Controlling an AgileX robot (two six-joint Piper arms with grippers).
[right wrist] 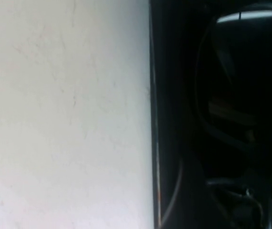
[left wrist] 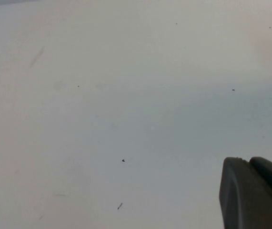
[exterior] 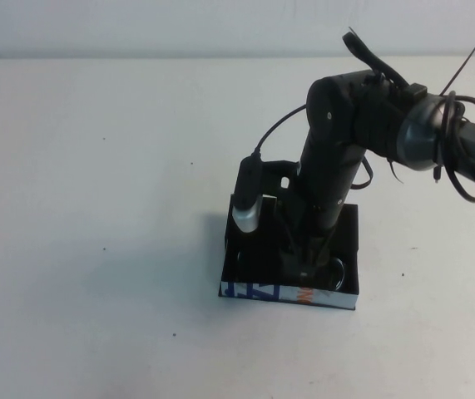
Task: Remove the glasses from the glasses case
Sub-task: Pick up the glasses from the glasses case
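The glasses case (exterior: 347,237) is a black shallow box with a white front panel printed in blue and orange, lying open at the table's middle front. My right gripper (exterior: 305,264) reaches straight down into it. The glasses (exterior: 338,273) lie inside; only a curved black rim shows beside the gripper. In the right wrist view a dark lens of the glasses (right wrist: 240,86) fills the case's black interior, next to the case's wall (right wrist: 166,95). My left gripper (left wrist: 250,163) is shut and empty over bare table, out of the high view.
The white table (exterior: 96,208) spreads wide on the left and behind the case. The right arm's cables (exterior: 462,166) hang at the right. A black and silver camera unit (exterior: 246,199) on the right arm stands over the case's left side.
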